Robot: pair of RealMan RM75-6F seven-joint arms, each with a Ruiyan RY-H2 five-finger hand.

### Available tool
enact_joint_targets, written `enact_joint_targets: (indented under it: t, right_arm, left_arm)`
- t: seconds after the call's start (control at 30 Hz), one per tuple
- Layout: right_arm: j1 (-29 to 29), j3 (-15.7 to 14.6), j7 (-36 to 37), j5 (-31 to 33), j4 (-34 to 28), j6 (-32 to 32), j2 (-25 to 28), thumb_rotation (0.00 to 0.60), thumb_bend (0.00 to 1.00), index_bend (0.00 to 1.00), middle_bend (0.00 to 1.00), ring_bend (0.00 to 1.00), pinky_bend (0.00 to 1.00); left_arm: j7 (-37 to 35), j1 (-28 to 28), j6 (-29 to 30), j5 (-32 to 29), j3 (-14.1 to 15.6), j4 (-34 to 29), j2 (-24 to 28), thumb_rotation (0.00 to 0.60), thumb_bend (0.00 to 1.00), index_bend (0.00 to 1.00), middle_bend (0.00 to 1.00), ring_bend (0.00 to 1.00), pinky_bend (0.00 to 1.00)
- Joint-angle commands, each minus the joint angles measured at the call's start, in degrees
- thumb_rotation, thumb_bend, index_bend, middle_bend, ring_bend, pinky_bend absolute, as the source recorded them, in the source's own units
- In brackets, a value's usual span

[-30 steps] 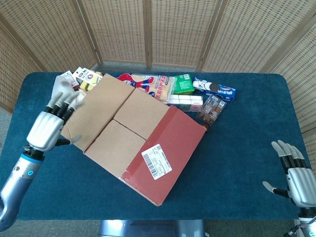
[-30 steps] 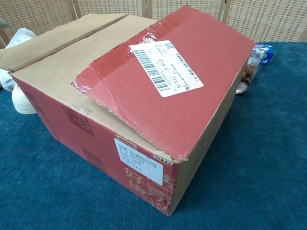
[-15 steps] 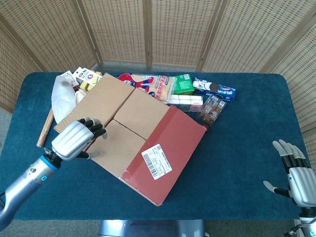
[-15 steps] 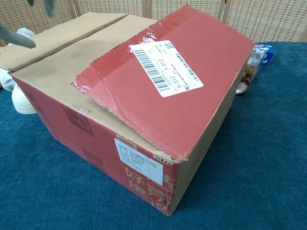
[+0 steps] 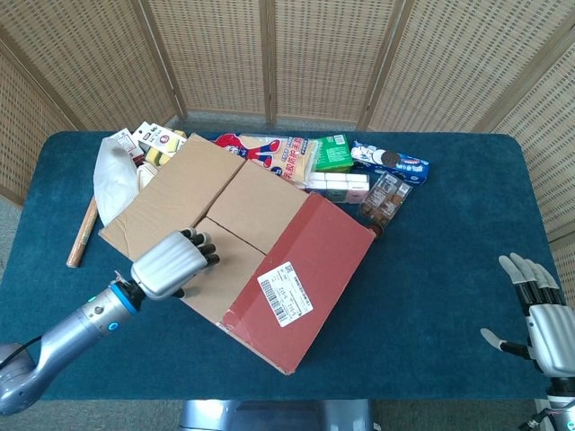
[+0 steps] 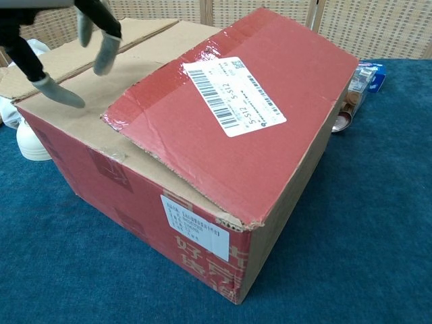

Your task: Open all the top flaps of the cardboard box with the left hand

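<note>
The cardboard box lies skewed on the blue table, all top flaps down. A red flap with a white barcode label covers its right side, and brown flaps cover the left. My left hand hovers over the near brown flap, holding nothing. In the chest view the left hand hangs at the top left, fingers apart and pointing down just above the cardboard. My right hand stays by the table's right front corner, fingers spread and empty.
Snack packs crowd the table behind the box: a cookie pack, a green carton, a brown box. A white bag and a wooden stick lie left of the box. Wicker screens stand behind.
My left hand has swung from the box's far left corner toward me and rightward, over the near brown flap, entering the chest view. The box and right hand have not moved.
</note>
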Motion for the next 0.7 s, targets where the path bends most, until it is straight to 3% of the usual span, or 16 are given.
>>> enact_joint_targets:
  t: [0.03, 0.7]
  right_arm:
    - [-0.05, 0.01, 0.25, -0.03, -0.05, 0.09, 0.10, 0.600, 0.00, 0.00, 0.00, 0.00, 0.00]
    - [-0.23, -0.15, 1.33, -0.58, 0.03, 0.55, 0.55, 0.600, 0.00, 0.00, 0.00, 0.00, 0.00]
  left_arm:
    - [2.35, -1.15, -0.91, -1.67, 0.08, -0.26, -1.76, 0.600, 0.23, 0.56, 0.54, 0.35, 0.43]
    - [12.01, -4.49, 1.69, -8.37, -1.58, -2.05, -9.47, 0.600, 0.24, 0.50, 0.45, 0.30, 0.41]
